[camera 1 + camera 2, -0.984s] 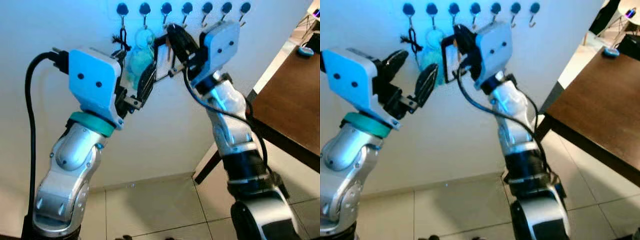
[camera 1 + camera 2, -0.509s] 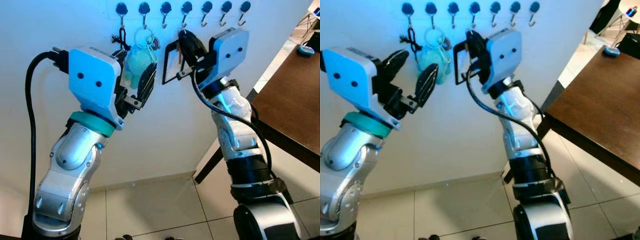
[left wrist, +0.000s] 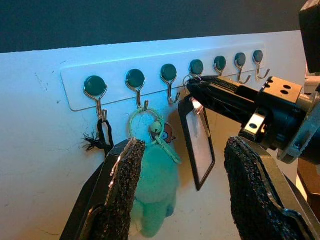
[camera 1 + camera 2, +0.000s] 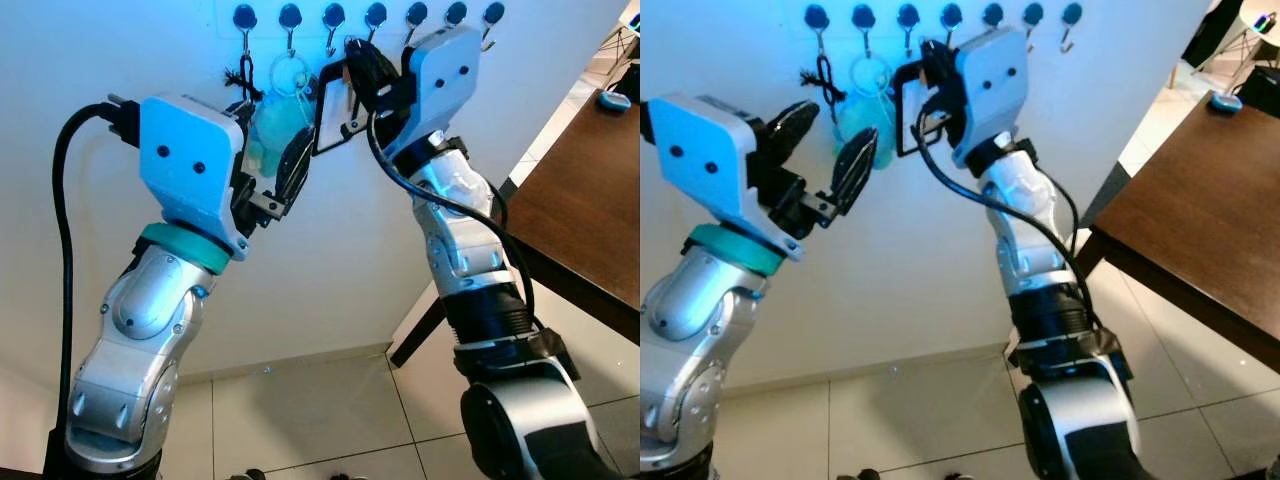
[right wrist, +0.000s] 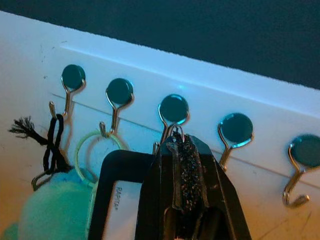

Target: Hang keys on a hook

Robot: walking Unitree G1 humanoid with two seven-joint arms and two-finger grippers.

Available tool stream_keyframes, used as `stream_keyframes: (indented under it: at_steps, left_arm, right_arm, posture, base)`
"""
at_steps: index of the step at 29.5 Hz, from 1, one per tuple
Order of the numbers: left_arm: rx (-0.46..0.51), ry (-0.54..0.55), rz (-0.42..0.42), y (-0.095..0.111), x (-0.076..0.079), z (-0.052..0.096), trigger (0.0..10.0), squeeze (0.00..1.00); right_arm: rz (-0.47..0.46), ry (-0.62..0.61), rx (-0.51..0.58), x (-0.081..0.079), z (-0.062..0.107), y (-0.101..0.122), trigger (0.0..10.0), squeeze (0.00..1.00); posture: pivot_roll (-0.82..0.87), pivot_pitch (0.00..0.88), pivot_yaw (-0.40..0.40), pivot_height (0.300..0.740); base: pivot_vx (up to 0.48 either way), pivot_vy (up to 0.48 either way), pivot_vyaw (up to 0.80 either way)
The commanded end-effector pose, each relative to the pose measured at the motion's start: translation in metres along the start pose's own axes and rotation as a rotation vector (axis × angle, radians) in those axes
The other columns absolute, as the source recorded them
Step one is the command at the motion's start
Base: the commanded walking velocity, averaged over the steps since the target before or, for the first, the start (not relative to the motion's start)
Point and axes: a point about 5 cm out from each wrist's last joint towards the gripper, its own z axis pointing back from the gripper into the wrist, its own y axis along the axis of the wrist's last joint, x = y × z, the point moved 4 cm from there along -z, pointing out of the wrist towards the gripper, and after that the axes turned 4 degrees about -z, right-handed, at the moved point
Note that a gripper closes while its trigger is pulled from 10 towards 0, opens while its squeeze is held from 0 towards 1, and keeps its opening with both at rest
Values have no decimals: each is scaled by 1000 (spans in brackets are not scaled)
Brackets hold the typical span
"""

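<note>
— Where are the keys sitting against the jaws right now?

— I am seeing the right gripper point(image 5: 185, 165) raised to the rack of hooks point(image 3: 165, 80) on the wall point(image 4: 330, 240). Its jaws are pinched together on the key ring point(image 5: 176, 132), and that ring is sitting between the third and fourth hooks from the robot's left. The ring is not over a hook yet. The black tag point(image 4: 332, 110) is hanging below the jaws, tilted, just beside the wall.

— And the other arm?

— The left gripper point(image 3: 182, 185) is hovering lower and to the left, jaws spread wide and gripping nothing. Looking along them, the tag is showing in the gap between the two pads point(image 3: 125, 185), well apart from both.

— What else is hanging up there?

— A green plush toy point(image 3: 157, 192) on a pale ring point(image 3: 145, 122) is dangling from the second hook point(image 3: 137, 85), and a black cord point(image 3: 102, 140) is looped on the first. The hooks further right are bare. A dark wooden desk point(image 4: 590, 210) is standing off to the right, above a tiled floor point(image 4: 300, 420).
</note>
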Motion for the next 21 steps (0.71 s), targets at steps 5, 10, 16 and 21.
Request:
stream_keyframes:
  at_steps: [5,10,16,21]
  left_arm:
    - [3,-12,3,2,4,0,10000,0]
    - [3,-12,3,2,4,0,10000,0]
    - [1,-12,4,2,4,1,10000,0]
    - [-2,-10,3,1,4,1,10000,0]
  right_arm:
    - [12,32,-20,-7,-3,-5,10000,0]
    - [15,33,-34,-7,-3,-9,10000,0]
    - [35,42,-85,-8,-4,-18,10000,0]
    - [45,76,-130,-15,-4,-28,10000,0]
  posture:
    - [-16,119,55,740]
    - [-16,120,55,740]
    - [-17,121,56,740]
    - [-14,123,55,740]
  base:
    - [0,0,0]
    - [0,0,0]
    - [0,0,0]
    - [0,0,0]
